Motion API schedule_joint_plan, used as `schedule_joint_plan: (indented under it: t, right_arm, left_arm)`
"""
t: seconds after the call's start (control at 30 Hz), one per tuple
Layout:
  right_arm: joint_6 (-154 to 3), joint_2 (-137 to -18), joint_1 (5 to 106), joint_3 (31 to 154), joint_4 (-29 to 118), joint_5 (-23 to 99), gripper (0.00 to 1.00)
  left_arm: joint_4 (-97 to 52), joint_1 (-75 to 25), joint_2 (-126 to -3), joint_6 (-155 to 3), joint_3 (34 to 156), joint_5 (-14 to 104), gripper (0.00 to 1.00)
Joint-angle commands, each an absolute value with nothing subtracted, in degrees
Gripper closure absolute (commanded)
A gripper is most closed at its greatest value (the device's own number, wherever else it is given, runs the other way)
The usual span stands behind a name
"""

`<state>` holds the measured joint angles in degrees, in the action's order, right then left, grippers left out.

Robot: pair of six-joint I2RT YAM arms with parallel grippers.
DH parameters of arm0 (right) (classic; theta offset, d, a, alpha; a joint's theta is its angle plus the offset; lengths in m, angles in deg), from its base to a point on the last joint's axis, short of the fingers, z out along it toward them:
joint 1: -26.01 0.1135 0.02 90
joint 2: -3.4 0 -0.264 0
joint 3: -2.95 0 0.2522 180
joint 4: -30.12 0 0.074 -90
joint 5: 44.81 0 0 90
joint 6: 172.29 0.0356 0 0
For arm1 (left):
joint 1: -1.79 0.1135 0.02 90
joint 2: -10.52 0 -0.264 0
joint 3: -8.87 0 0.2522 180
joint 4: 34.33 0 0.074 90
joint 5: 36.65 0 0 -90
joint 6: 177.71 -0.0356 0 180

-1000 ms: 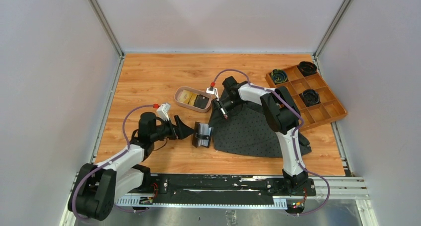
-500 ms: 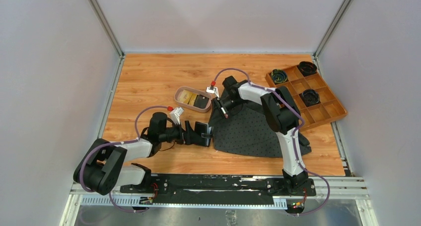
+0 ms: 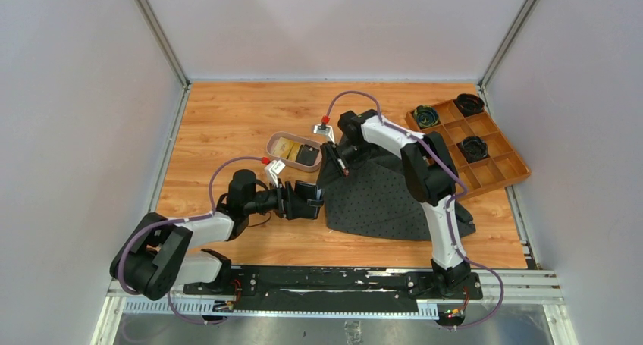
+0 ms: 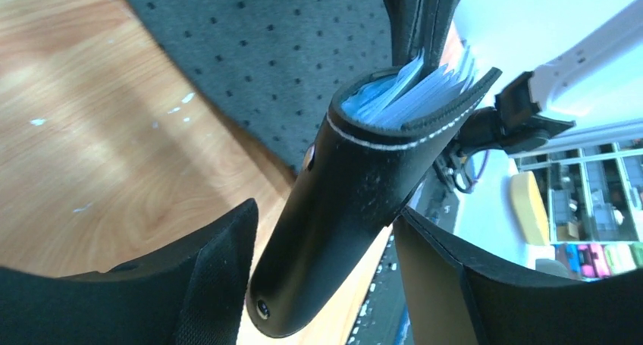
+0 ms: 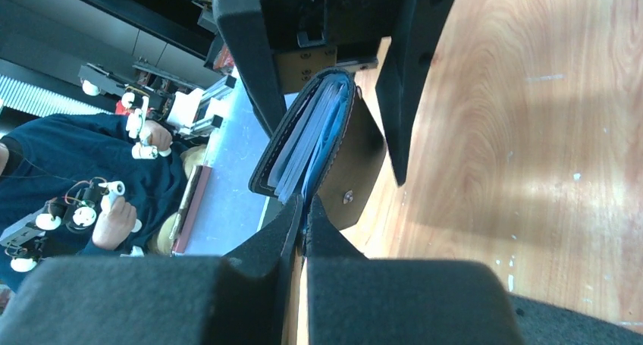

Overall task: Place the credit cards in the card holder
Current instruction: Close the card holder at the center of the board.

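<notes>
The black card holder (image 3: pixel 311 198) hangs above the wood from my right gripper, slightly open, with blue and clear pockets showing in the left wrist view (image 4: pixel 356 170) and the right wrist view (image 5: pixel 318 140). My left gripper (image 3: pixel 298 201) (image 4: pixel 324 208) is closing around it, one finger on each side. My right gripper (image 3: pixel 343 170) (image 5: pixel 305 205) hovers just behind the holder, shut on its edge. Gold cards (image 3: pixel 284 148) and a black card (image 3: pixel 307 156) lie in the pinkish tray (image 3: pixel 271 141).
A black dotted mat (image 3: pixel 379 201) lies right of the holder, under the right arm. An orange-brown compartmented box (image 3: pixel 497 167) with three round black items stands at the far right. Metal frame posts and walls close in the table.
My left gripper moved right to the card holder and began to close around it. My right gripper shifted slightly up and left.
</notes>
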<state>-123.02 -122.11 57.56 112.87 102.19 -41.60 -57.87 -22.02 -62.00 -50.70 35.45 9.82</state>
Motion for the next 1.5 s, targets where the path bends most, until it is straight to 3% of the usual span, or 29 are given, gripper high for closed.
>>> schedule_joint_plan:
  t: [0.0,0.2,0.37,0.4,0.43,0.47,0.5,0.53,0.7,0.83,1.03,1.3,1.47]
  right_arm:
    - [-140.0,-123.9,58.6,117.8,120.5,-48.5,1.00]
    - [-151.1,-126.2,58.7,122.3,132.6,-47.2,0.99]
    - [-150.1,-125.1,58.5,124.0,133.3,-43.2,0.84]
    - [-149.9,-124.5,58.5,124.1,133.2,-42.4,0.78]
    - [-149.7,-123.9,58.5,124.2,133.0,-41.5,0.49]
    - [-149.4,-123.2,58.3,124.5,132.9,-40.5,0.25]
    - [-149.2,-122.4,58.2,124.6,132.6,-39.4,0.15]
    - [-148.8,-121.6,57.8,124.5,131.7,-38.3,0.13]
    - [-142.4,-116.6,56.2,122.6,125.1,-32.9,0.07]
    - [-136.4,-111.3,54.6,120.3,118.4,-25.7,0.05]
    - [-127.6,-101.0,50.0,114.1,106.9,-14.7,0.04]
    - [-114.7,-87.1,47.1,103.6,88.8,3.0,0.00]
    - [-104.7,-83.8,42.8,95.4,81.9,-5.3,0.00]
  left_arm:
    - [-62.7,-23.4,-60.6,-48.3,36.8,7.6,0.38]
    - [-62.7,-23.4,-60.1,-45.4,38.2,6.5,0.80]
    - [-62.8,-23.4,-57.4,-43.6,38.1,6.8,1.00]
    - [-62.8,-23.4,-56.4,-43.1,37.9,7.0,1.00]
    - [-62.7,-23.4,-55.3,-42.6,37.6,7.3,1.00]
    - [-61.8,-23.4,-53.8,-42.4,37.5,7.6,1.00]
    - [-60.1,-23.4,-52.2,-42.6,37.4,8.0,1.00]
    - [-57.7,-23.4,-50.6,-43.2,37.5,8.6,1.00]
    - [-44.0,-23.4,-42.1,-47.2,39.9,11.8,1.00]
    - [-24.9,-23.4,-38.0,-55.9,46.2,17.6,1.00]
    - [9.1,-25.8,-38.2,-68.1,61.3,38.2,1.00]
    - [25.3,-38.3,-48.4,-63.7,72.8,69.0,1.00]
    - [31.8,-45.1,-57.2,-62.9,78.1,85.6,1.00]
